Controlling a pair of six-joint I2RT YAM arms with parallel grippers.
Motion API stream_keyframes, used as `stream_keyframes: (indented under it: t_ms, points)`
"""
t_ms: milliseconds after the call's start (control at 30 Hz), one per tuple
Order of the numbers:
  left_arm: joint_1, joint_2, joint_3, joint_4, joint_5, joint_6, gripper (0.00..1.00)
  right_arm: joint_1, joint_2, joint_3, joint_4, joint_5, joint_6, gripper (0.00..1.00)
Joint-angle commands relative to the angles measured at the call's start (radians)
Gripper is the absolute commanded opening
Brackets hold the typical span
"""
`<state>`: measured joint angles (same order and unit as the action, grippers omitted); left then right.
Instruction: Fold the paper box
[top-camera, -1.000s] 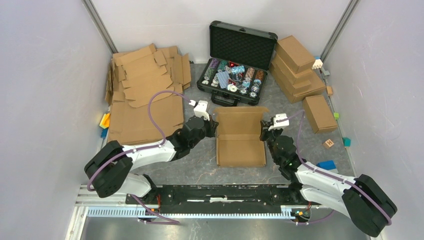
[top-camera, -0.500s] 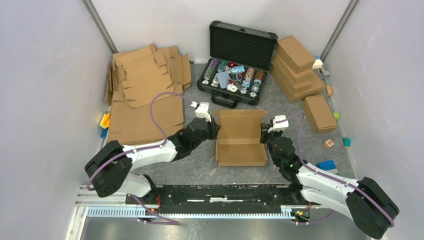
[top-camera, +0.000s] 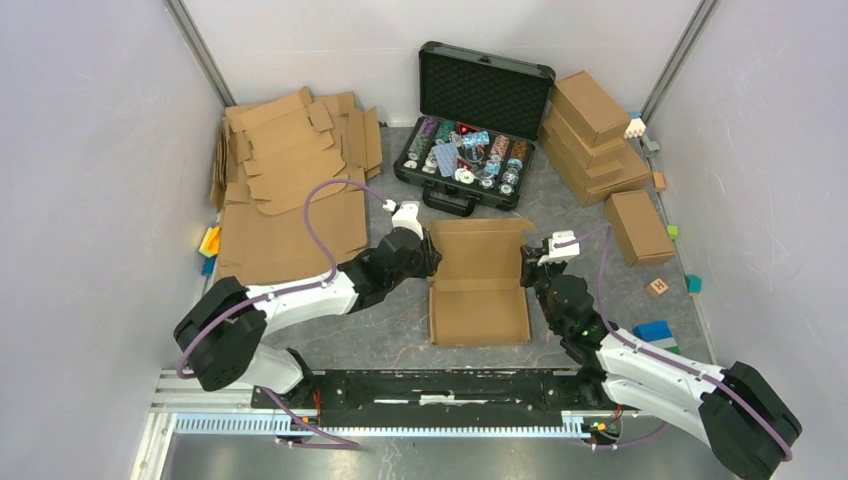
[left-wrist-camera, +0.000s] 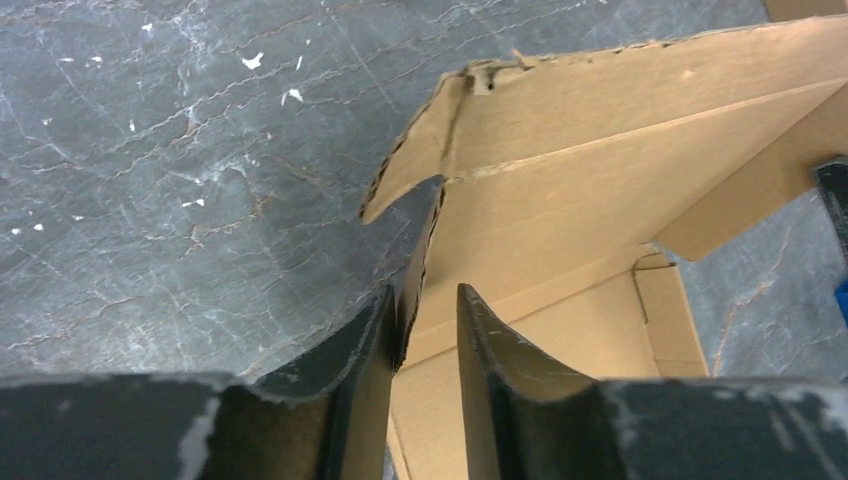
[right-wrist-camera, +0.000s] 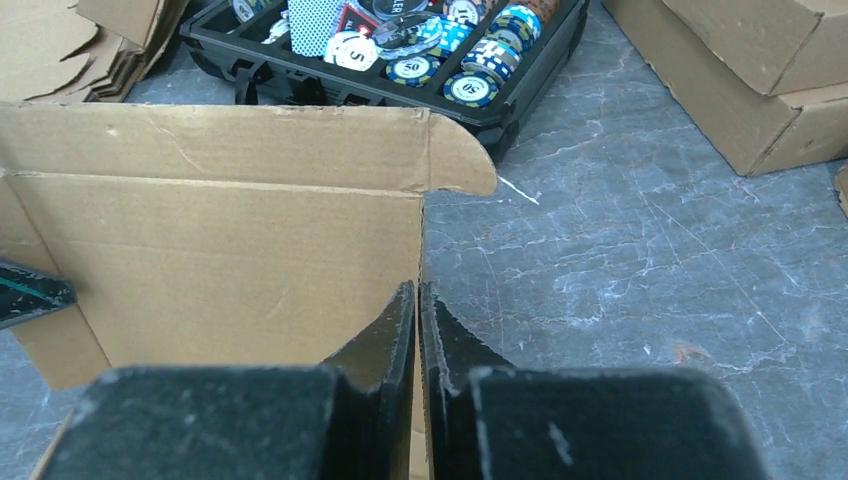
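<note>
Flanking a plain brown corrugated-cardboard paper box (top-camera: 479, 300) with two black grippers

Shows the shallow rectangular box lying in the middle of a grey stone-patterned surface (top-camera: 390, 335), between both arms, with its lid panel raised at the far end and low side walls standing. Places the left gripper (top-camera: 430, 262) at the box's far left corner. Seen from the left wrist, has its fingers parted around the upright edge of the left wall, one finger (left-wrist-camera: 375, 330) touching the cardboard and the other standing off with a clear gap, so loose rather than clamped. Places the right gripper (top-camera: 527, 272) at the far right corner. Seen from the right wrist, has its fingers pressed together on the thin edge of the right wall, pinching it. Sets a stack of flat brown cardboard blanks (top-camera: 290, 190) at far left, an open black case of poker chips (top-camera: 475, 120) behind the box, and closed brown cardboard boxes (top-camera: 600, 140) piled at far right.
</note>
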<state>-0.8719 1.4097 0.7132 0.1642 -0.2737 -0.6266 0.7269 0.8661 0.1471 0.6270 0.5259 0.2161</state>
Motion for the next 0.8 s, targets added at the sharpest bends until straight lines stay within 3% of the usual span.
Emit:
stream_keyframes:
  t_ms: [0, 67, 200, 300, 367, 500, 667, 767]
  points:
    - [0.019, -0.001, 0.0, 0.014, 0.038, -0.023, 0.27, 0.011, -0.023, 0.021, -0.009, -0.031, 0.005, 0.2]
    - [0.019, -0.03, -0.031, 0.056, 0.033, 0.008, 0.18, 0.011, -0.035, 0.027, -0.047, -0.04, 0.005, 0.44]
    - [0.019, -0.071, -0.049, 0.077, 0.029, 0.075, 0.15, 0.011, -0.076, 0.085, -0.239, -0.083, 0.024, 0.77]
    - [0.019, -0.092, -0.047, 0.068, 0.041, 0.106, 0.18, 0.011, -0.089, 0.151, -0.436, -0.11, 0.062, 0.92]
    - [0.02, -0.099, -0.046, 0.068, 0.07, 0.117, 0.26, 0.01, -0.1, 0.175, -0.539, -0.144, 0.075, 0.98]
    - [0.04, -0.087, -0.055, 0.087, 0.198, 0.091, 0.52, 0.011, -0.17, 0.172, -0.701, -0.206, 0.118, 0.98]
    - [0.132, -0.011, -0.095, 0.218, 0.433, -0.032, 0.58, 0.011, -0.254, 0.168, -0.888, -0.2, 0.269, 0.98]
    - [0.156, 0.013, -0.106, 0.275, 0.494, -0.036, 0.61, 0.011, -0.279, 0.195, -0.984, -0.224, 0.328, 0.98]
